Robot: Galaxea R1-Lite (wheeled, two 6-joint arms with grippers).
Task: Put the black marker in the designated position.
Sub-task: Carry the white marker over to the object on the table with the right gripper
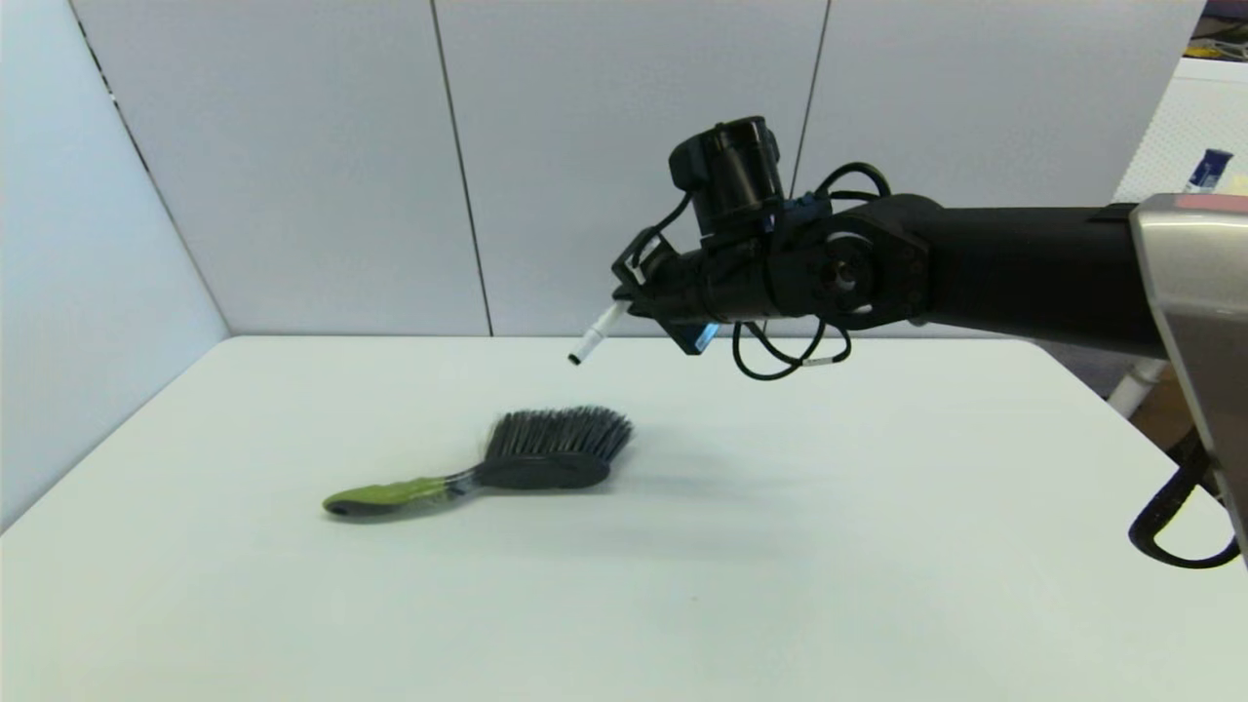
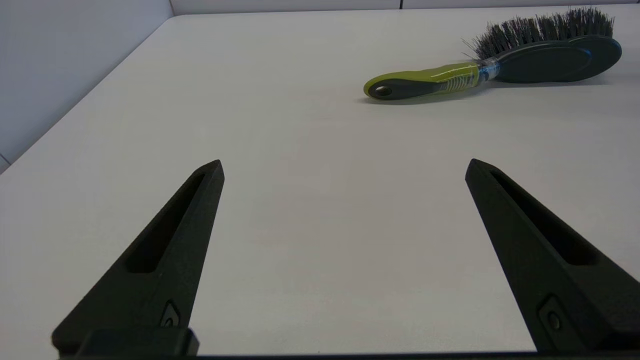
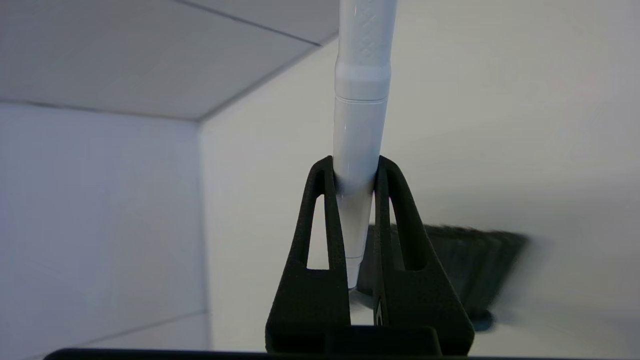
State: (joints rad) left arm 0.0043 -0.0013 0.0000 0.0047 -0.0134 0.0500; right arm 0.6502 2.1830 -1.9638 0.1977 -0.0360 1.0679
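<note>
1. You are looking at a white table (image 1: 877, 546) filling the lower view.
2. Grey wall panels (image 1: 322, 166) are closing it in at the back and left, split by thin dark seams (image 1: 460, 166).
3. Cluttered white furniture (image 1: 1194, 107) is showing past the panels' right edge.

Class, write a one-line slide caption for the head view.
Right tool holds the marker in the air above the table, beyond the brush.
</note>
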